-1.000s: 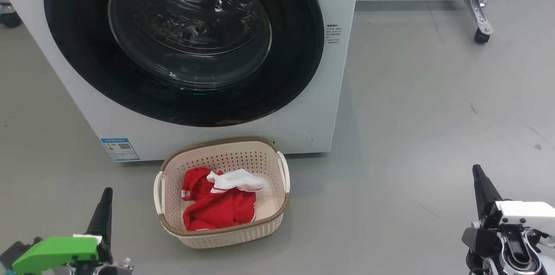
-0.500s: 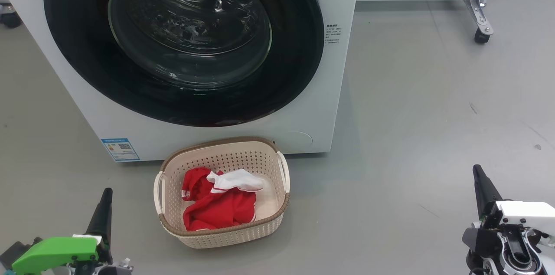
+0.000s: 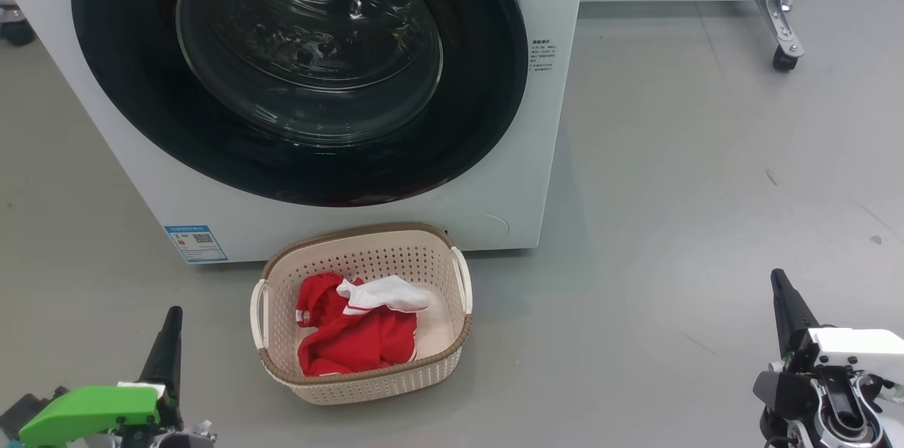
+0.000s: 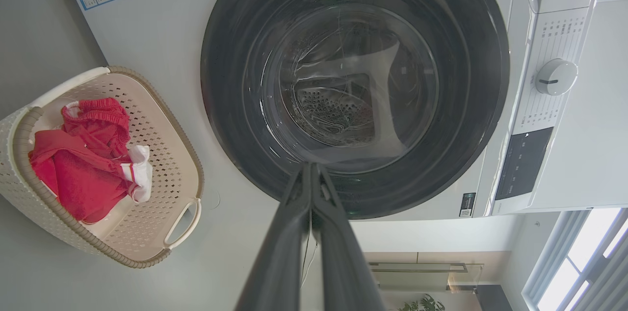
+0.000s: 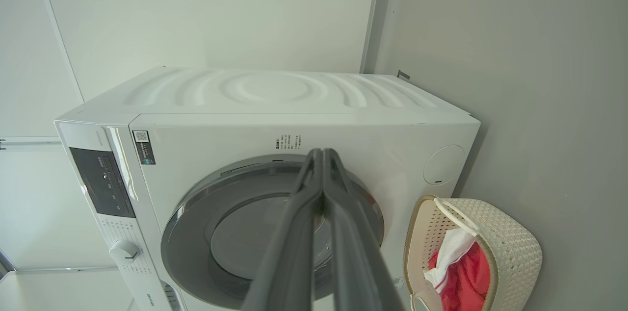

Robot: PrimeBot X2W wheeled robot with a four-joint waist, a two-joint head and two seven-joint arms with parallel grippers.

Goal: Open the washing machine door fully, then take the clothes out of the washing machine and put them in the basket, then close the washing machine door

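The washer point(image 3: 551, 116) stands ahead of both grippers, well beyond their fingertips, on a grey floor point(image 3: 671, 222). Its door point(image 3: 304, 59) sits shut, flush in the white front, and the steel drum shows dimly through the glass; seen along the left gripper's fingers, the black rim lies straight past the tips. The basket point(image 3: 364, 230) rests on the floor just before the washer's foot, ahead and to the right of the left gripper point(image 3: 171, 321) and ahead and far to the left of the right gripper point(image 3: 780, 285), nearer the left one and touched by neither. The clothes point(image 3: 353, 338) lie inside the basket, a red heap with a white cloth point(image 3: 385, 295) on top. Both grippers hang high over the floor, well apart, one to each side of the basket, fingers pointing toward the washer. Each has its two dark fingers pressed together at the tips and nothing between them. A blue label point(image 3: 195, 243) sits on the washer's lower corner, ahead of the left gripper.
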